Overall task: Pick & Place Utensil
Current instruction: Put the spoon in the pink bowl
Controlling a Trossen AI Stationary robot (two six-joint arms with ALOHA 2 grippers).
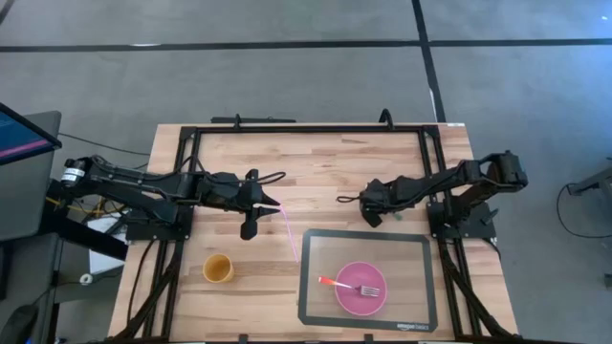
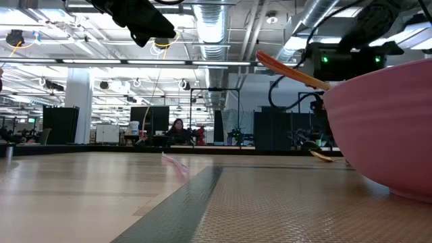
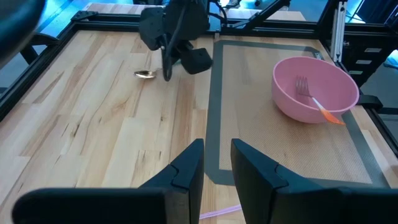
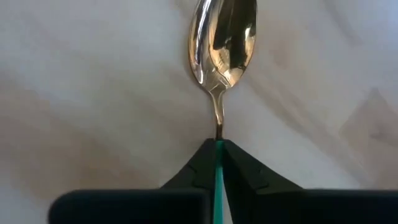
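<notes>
A gold spoon (image 1: pixel 345 199) lies on the wood left of my right gripper (image 1: pixel 368 204), which is shut on its handle; the right wrist view shows its bowl (image 4: pixel 224 37) ahead of the fingers. My left gripper (image 3: pixel 216 167) is open and hovers above the table's left half (image 1: pixel 251 204), touching nothing, with a thin pink straw (image 1: pixel 287 225) on the wood just beyond it. A pink bowl (image 1: pixel 360 288) stands on a dark mat (image 1: pixel 316 287) and holds a fork with an orange handle (image 1: pixel 335 283). My right gripper pinches the spoon's thin handle (image 4: pixel 219 132) between its two fingers, which lie along it, so the spoon sticks straight out past the fingertips. It comes in low from the table's right side. The spoon's bowl (image 3: pixel 146 74) appears to rest on the wood.
A yellow cup (image 1: pixel 218 268) stands near the table's near-left corner. The mat (image 3: pixel 214 124) covers the near-right part of the table. A black frame (image 1: pixel 306 127) runs along the far edge and both sides. Bare wood lies between the two grippers.
</notes>
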